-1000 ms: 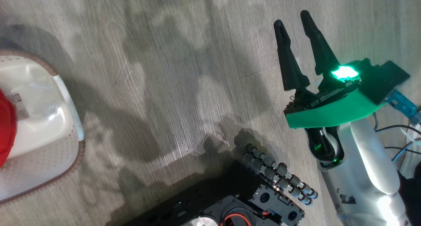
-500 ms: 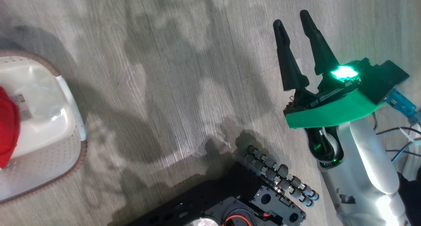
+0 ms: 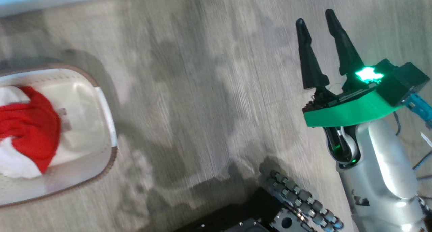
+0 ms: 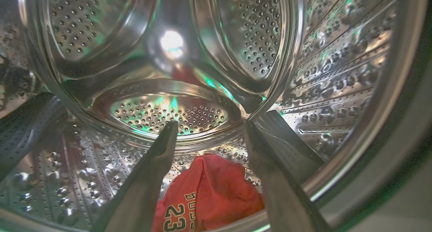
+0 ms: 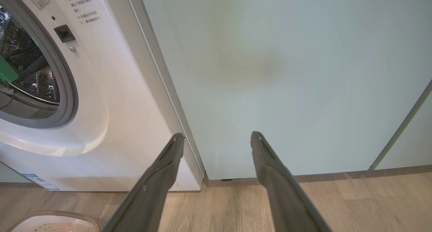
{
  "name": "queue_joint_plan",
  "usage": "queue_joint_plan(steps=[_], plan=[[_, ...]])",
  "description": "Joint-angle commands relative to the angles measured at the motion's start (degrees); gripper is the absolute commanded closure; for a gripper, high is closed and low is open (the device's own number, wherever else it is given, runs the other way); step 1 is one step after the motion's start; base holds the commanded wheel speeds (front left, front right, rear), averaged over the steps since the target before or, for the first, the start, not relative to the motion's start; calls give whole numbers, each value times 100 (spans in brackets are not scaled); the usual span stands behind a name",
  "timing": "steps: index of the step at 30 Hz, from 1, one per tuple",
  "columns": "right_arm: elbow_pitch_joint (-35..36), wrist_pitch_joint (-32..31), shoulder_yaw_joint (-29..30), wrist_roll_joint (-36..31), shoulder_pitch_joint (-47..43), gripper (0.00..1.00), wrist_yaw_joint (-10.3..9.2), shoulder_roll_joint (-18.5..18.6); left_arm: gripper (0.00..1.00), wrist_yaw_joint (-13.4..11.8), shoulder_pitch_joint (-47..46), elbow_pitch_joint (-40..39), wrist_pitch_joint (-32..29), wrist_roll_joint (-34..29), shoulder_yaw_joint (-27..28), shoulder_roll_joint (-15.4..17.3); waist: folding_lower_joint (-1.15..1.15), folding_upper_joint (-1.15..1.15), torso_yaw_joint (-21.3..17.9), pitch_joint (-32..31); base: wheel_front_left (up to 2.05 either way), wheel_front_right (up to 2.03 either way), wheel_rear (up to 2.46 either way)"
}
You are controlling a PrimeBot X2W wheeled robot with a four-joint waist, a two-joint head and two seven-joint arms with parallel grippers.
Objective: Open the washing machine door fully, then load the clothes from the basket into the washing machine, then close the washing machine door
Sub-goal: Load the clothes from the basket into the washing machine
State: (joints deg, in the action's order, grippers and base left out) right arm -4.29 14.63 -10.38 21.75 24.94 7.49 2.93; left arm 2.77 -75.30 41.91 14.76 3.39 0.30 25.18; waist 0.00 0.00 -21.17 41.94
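Note:
My left gripper (image 4: pixel 210 124) is open inside the steel drum (image 4: pixel 168 113) of the washing machine (image 5: pixel 111 100). A red garment (image 4: pixel 216 188) with black lettering lies on the drum floor just below and between its fingers, apart from them. In the head view the basket (image 3: pixel 104 124) sits on the floor at the left, holding red clothes (image 3: pixel 33 130) and a white cloth (image 3: pixel 13 162). My right gripper (image 3: pixel 314 16) hangs open and empty over the floor, far right of the basket. The same right gripper (image 5: pixel 217 134) points at a cabinet beside the machine. The washing machine door is out of view.
A pale teal cabinet (image 5: pixel 270 73) stands right of the machine on the wood floor (image 3: pixel 202 90). My dark wheeled base (image 3: pixel 293 205) is at the bottom of the head view. The basket's rim (image 5: pixel 50 213) shows in front of the machine.
The head camera has shifted, so more of the basket and its red and white clothes now shows. The right gripper stays open and empty.

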Motion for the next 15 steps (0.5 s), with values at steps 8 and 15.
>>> queue_joint_plan(steps=[8,15], plan=[[-65,37,115,-376,-463,0,0,-5,0,41,1341,-799,24,187,160,-257,0,0,645,-1182,0,0,0],[-215,37,172,-546,-736,0,0,-5,0,92,2645,-1323,24,244,149,-732,0,0,1021,-1965,0,0,0]])
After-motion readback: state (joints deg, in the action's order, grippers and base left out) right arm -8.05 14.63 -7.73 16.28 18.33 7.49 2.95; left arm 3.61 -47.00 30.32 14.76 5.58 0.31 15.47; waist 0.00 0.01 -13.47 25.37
